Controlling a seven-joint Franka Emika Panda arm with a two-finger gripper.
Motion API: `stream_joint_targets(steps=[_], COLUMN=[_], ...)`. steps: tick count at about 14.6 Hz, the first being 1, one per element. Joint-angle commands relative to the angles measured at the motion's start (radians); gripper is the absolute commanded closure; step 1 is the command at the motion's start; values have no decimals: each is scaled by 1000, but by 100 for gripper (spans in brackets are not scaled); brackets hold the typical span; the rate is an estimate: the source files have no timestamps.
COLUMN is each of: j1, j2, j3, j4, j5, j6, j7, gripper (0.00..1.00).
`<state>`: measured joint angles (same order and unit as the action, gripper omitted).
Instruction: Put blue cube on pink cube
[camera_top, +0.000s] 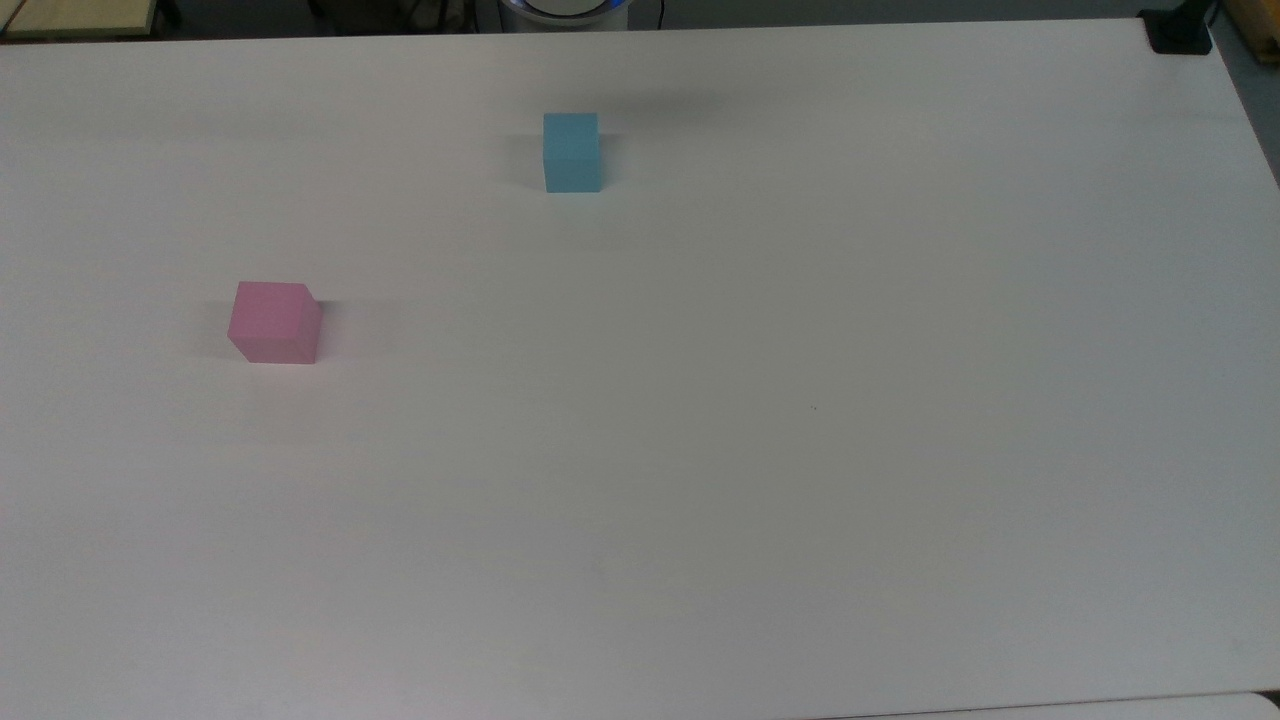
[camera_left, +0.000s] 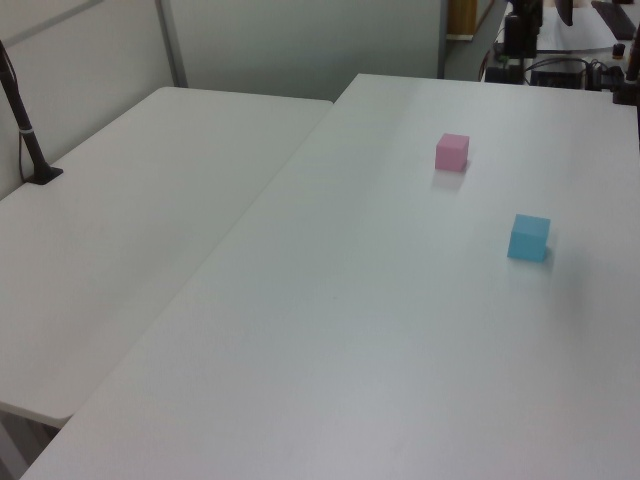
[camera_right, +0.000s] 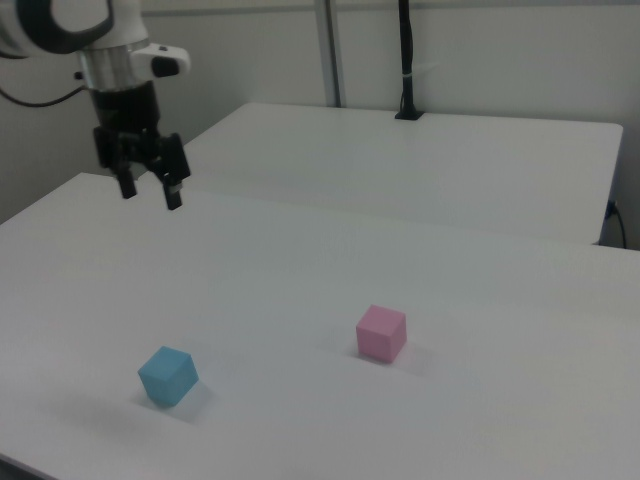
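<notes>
The gripper (camera_right: 150, 193) hangs high in the air with its two fingers spread apart, holding nothing. The blue cube (camera_right: 167, 376) sits on the white table (camera_right: 300, 280), down below it in the right view. The pink cube (camera_right: 381, 332) sits well apart, to the right view's right.

We see even, soft overhead light on the white table (camera_top: 800, 450), without glare. The blue cube (camera_top: 572, 152) and pink cube (camera_top: 274, 322) cast faint shadows toward the top view's right. The right view looks slightly soft.
</notes>
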<state>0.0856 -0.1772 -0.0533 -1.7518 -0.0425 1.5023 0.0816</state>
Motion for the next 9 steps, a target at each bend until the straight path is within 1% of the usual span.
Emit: stream_joint_targets(steps=[1,3,5,7,9], j1=[8,10,16,46,63], j2=[-203,-237,-239,-237,-237], j3=[3,3,3,-2,-2], j4=[-224,-253,-253,-253,-255], j5=[4,6,9,13,45], j6=[49,49,47,56,67], j7=[-75,-75,-77,-82,-82], gripper=[0,0,0,0,0])
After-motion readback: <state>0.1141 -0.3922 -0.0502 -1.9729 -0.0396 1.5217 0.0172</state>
